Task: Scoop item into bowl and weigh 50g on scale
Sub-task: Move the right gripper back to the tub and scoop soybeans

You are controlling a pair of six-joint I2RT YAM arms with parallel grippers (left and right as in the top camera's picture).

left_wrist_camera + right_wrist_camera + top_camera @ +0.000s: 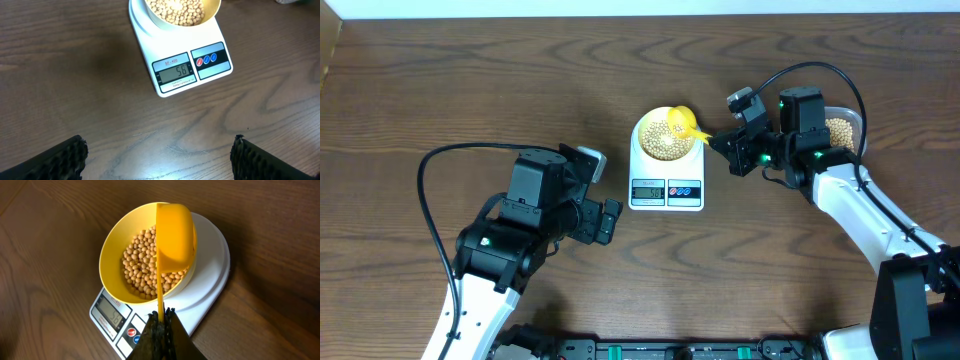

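The white scale (666, 172) stands mid-table with the pale-yellow bowl (642, 130) on its platform. Tan beans (140, 265) cover the bottom of the bowl (111, 265). My right gripper (161, 317) is shut on the thin handle of a yellow scoop (175, 230), which is turned on its side over the bowl's right half. In the overhead view the right gripper (722, 142) sits just right of the scale. My left gripper (160, 160) is open and empty, high over bare wood to the left of the scale (180, 55), whose display (174, 72) reads 56.
A clear plastic container (855, 118) holding more beans (838, 130) stands at the back right, partly behind the right arm. A black cable loops over the table at the left (425, 170). Bare wood lies around the scale.
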